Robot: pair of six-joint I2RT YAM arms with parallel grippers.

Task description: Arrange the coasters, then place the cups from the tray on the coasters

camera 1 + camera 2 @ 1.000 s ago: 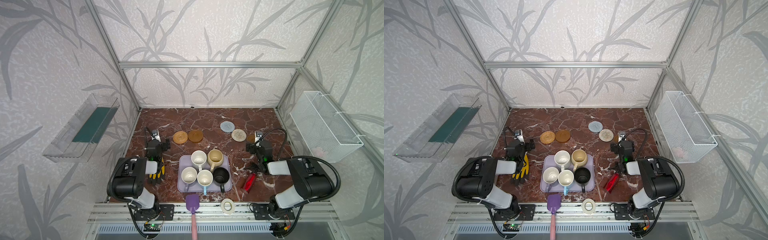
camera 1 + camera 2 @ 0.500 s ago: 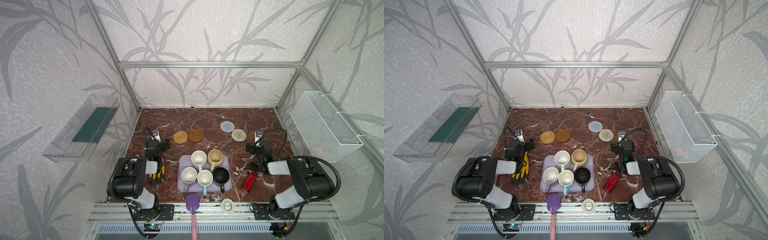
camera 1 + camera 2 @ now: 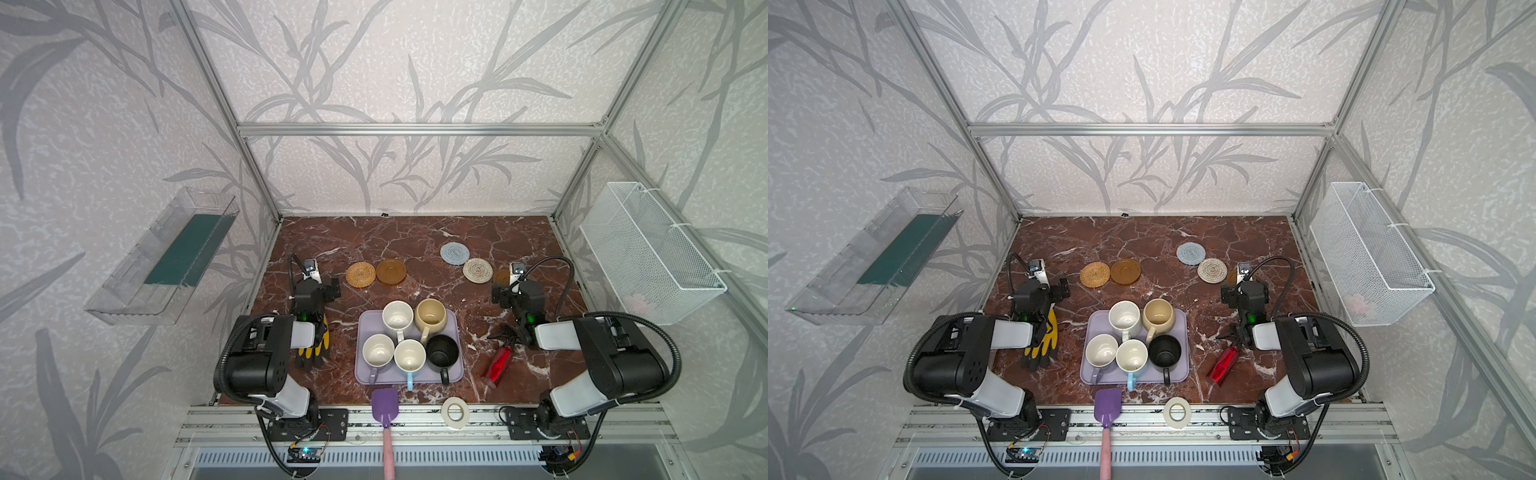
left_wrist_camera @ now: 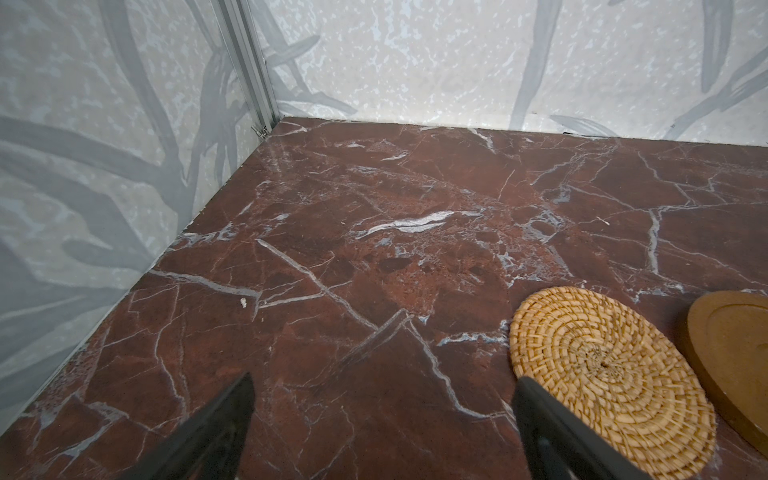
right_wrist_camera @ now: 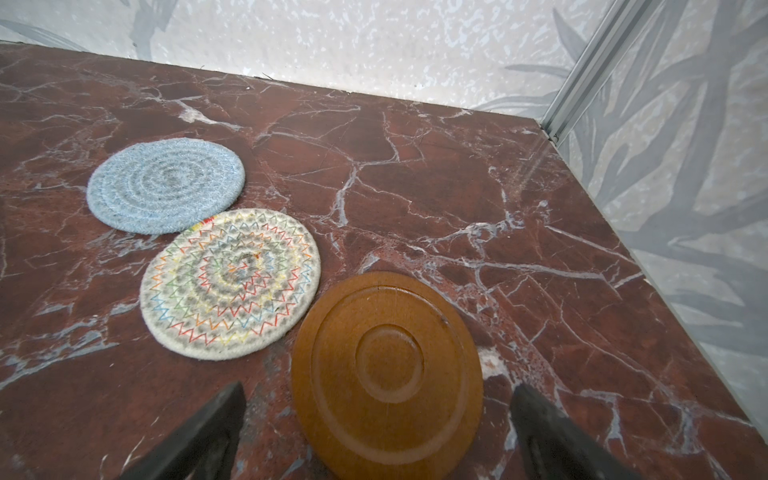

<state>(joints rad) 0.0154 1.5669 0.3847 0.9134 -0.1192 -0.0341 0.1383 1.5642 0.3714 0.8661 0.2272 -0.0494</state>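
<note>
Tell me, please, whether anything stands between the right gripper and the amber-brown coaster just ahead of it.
Nothing visible does. In the right wrist view the amber-brown coaster lies flat on the table, directly ahead of the open right gripper. The beige coaster lies beside it, off the path.

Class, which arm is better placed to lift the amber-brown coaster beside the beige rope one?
Probably right: the right gripper, open, has that amber-brown coaster just ahead; the left gripper sits by the rattan coaster.
</note>
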